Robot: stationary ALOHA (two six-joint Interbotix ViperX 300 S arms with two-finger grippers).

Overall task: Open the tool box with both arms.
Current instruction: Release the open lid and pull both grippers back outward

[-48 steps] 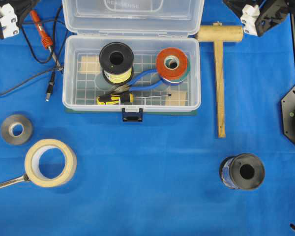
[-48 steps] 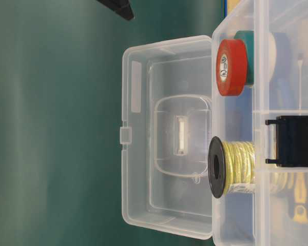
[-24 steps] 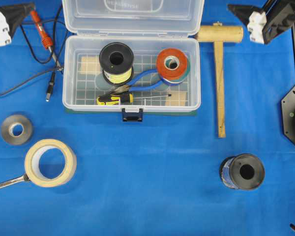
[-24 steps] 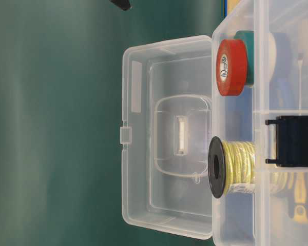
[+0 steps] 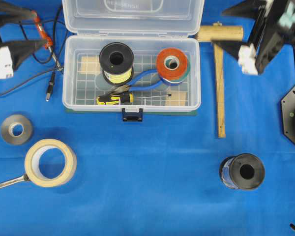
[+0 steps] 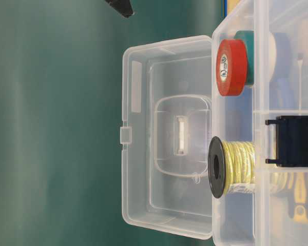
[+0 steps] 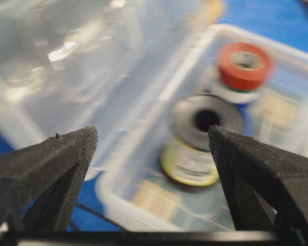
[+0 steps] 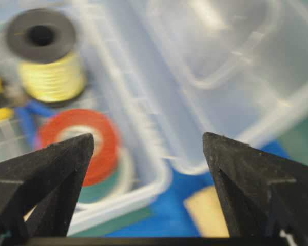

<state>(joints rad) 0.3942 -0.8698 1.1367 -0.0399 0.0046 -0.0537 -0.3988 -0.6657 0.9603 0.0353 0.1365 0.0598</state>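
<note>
The tool box [image 5: 132, 73] sits at the far middle of the blue cloth [image 5: 147, 187], lid thrown right back (spools and tape showing inside). The left gripper [image 5: 27, 30] hangs off its left end, the right gripper [image 5: 225, 27] off its right end over the mallet [image 5: 219, 64]. Both jaws gape wide, gripping nothing, neither touching the box.

A blue cloth [image 5: 152, 172] carries the tool box [image 5: 132, 105], mallet [image 5: 220, 73] and tape rolls [image 5: 50, 162].
</note>
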